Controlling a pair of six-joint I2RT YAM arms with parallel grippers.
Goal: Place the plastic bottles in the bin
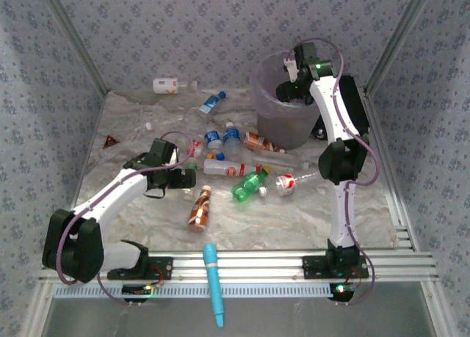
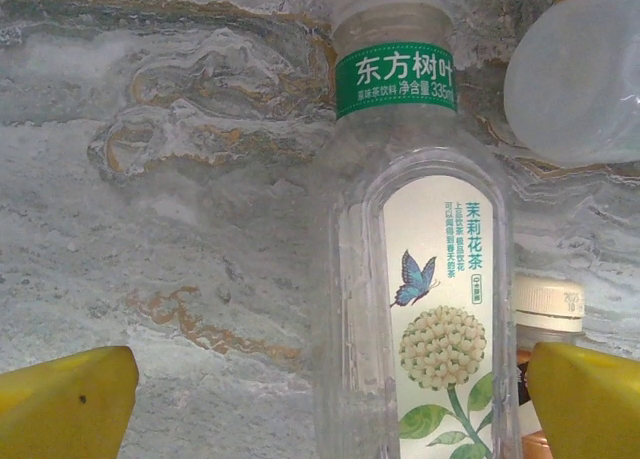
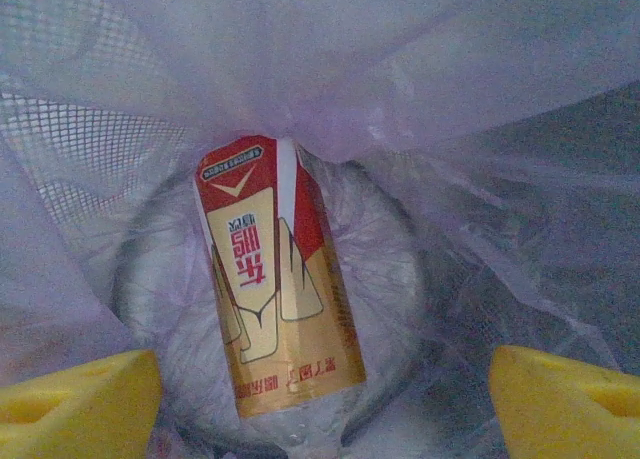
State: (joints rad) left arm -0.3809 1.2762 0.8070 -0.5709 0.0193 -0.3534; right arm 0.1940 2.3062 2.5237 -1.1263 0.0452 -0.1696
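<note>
Your spread left gripper (image 2: 330, 404) straddles the clear jasmine-tea bottle (image 2: 420, 279), its long axis square to the closing line, slightly off-centre.

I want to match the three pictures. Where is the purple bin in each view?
Top external: the bin stands at the table's back right, the right gripper at its mouth.
Right wrist: its inside from above, mesh wall around a red-and-gold bottle.
Left wrist: this camera faces a clear green-banded bottle on the table.
Shared landmark: the right gripper, yellow fingertips framing the bin's inside.
</note>
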